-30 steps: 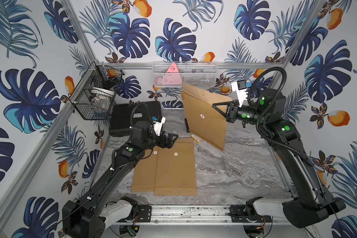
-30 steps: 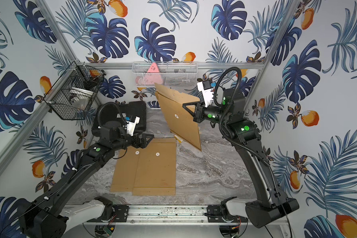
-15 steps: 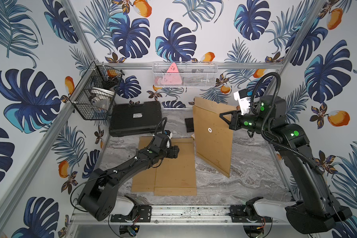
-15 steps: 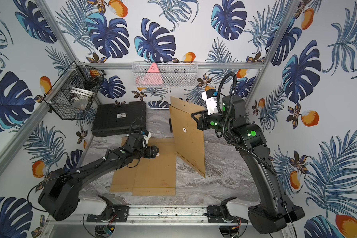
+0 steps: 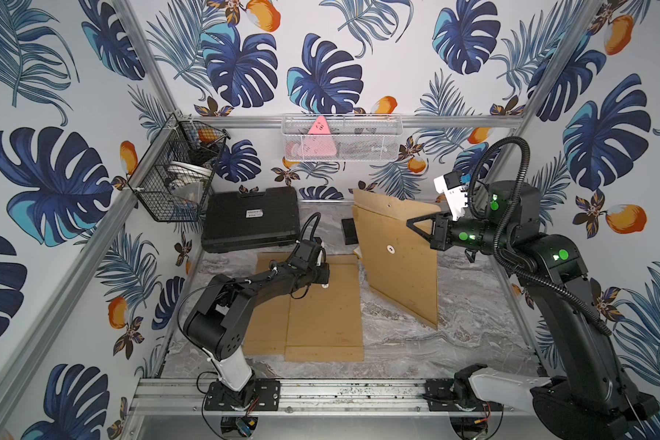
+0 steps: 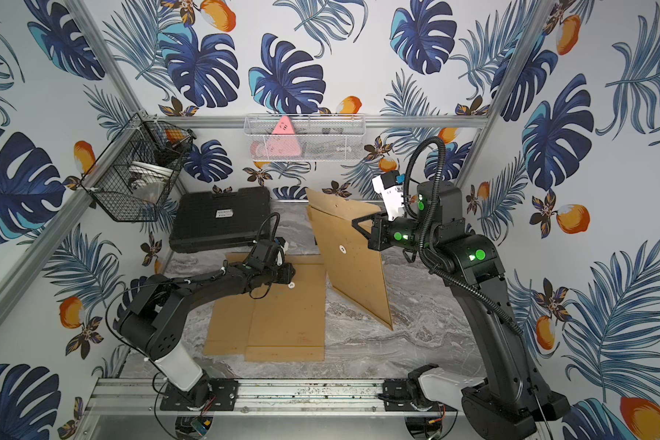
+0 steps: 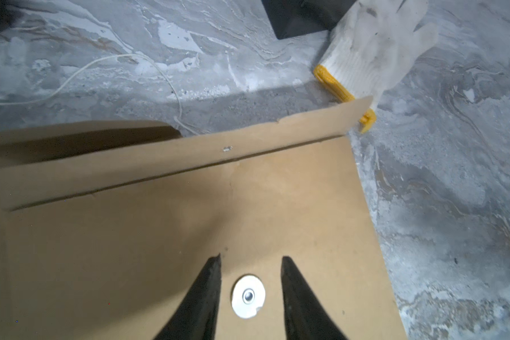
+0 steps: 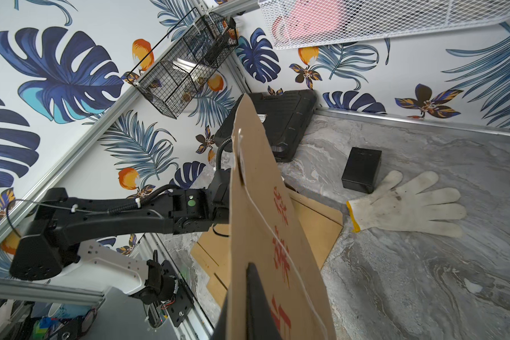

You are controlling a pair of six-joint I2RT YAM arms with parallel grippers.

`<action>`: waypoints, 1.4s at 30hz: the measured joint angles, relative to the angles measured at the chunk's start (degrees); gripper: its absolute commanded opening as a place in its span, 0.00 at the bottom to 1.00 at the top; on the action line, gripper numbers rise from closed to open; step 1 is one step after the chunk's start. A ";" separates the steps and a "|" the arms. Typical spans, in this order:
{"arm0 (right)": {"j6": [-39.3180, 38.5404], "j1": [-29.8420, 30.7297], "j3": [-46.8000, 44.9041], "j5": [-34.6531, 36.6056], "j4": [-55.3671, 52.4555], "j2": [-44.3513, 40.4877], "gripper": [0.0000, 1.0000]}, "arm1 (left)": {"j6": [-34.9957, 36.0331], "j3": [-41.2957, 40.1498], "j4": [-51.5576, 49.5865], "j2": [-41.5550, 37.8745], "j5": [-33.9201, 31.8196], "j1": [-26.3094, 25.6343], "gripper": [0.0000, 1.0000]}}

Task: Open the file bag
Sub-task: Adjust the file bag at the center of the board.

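Right pincer [image 5: 411,224] clamps upright file bag [image 5: 397,274] at its edge, beside flat envelopes [image 5: 322,316].

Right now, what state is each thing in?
Raised file bag, held on edge, string loose.
Flat file bag, lying down, flap open.
Black case, closed.
Glove, lying flat.
Left gripper, open around the button.
Right gripper, shut on raised file bag.

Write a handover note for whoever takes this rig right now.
Left gripper: open, tips either side of the bare closure disc on the flat file bag.
Right gripper: shut on the upright file bag, its string hanging loose.
Done: flat bag's string is off the disc, lying on the table.
Already open: that bag's flap.
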 measured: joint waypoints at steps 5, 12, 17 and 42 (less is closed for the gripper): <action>-0.96 0.00 0.00 -1.42 -1.18 -0.13 0.00 | -0.70 2.51 0.35 4.22 1.40 0.68 0.16; -1.99 0.02 -0.83 -2.43 -1.16 -1.44 0.00 | -0.72 3.39 0.17 6.88 1.33 1.18 0.16; -2.27 0.02 -1.53 -4.17 -1.09 -1.70 0.00 | -0.70 5.29 -0.50 9.09 -0.17 1.51 0.16; 1.11 2.69 -5.09 -21.51 3.06 -6.25 0.00 | -0.70 13.40 4.13 17.44 3.10 5.22 0.12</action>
